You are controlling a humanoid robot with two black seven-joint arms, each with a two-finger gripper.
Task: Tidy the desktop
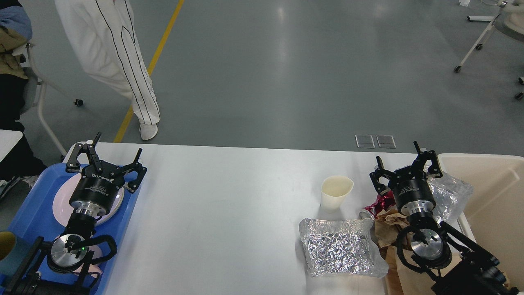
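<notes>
The desktop (229, 213) is a large white tabletop filling the lower view. On its right part stand a cream paper cup (335, 191), a flat shiny packet (339, 246), a crushed red can (373, 207) and brown paper (387, 229). My right gripper (404, 166) hangs open above the can and paper, holding nothing. My left gripper (107, 157) is open and empty at the left edge, over a pink plate (61, 205) in a blue tray (32, 209).
A beige bin (491, 196) stands at the right edge with a crumpled clear plastic wrap against it. A person in white trousers (110, 61) stands beyond the table's far left corner. A yellow-and-teal cup (6, 250) sits in the tray's near corner.
</notes>
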